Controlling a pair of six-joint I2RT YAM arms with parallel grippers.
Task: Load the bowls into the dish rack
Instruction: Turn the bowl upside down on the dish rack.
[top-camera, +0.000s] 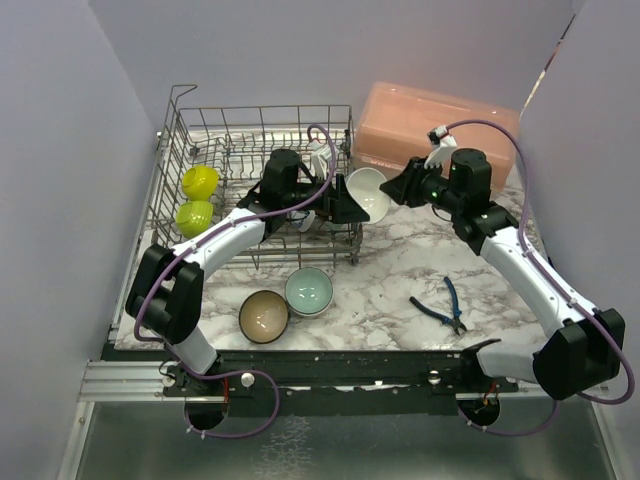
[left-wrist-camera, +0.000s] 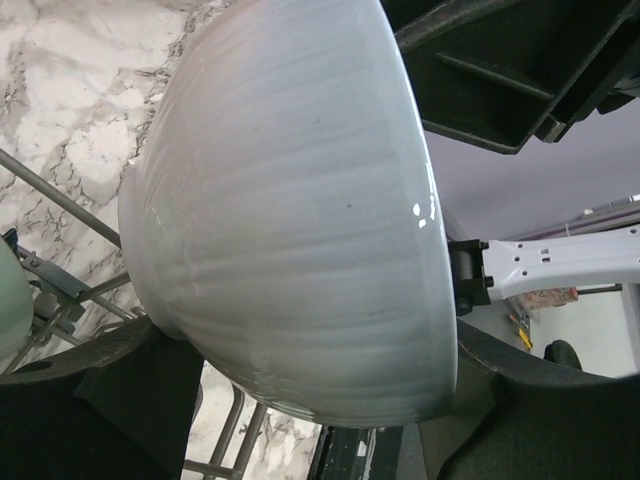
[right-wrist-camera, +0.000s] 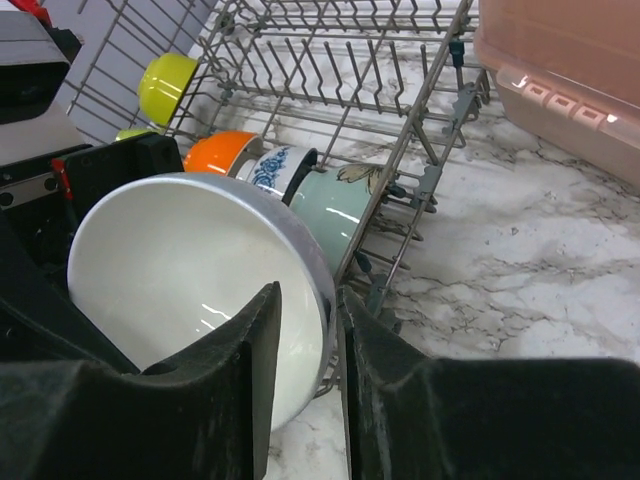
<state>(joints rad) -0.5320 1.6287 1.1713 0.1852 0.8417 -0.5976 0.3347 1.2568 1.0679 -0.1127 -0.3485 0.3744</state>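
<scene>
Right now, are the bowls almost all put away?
Over halfway. Done: two lime-yellow bowls, an orange bowl, a blue-patterned bowl and a racked teal bowl stand in the dish rack. In hand: the white bowl, between the left gripper and right gripper. To do: a loose teal bowl and a beige bowl on the table.
</scene>
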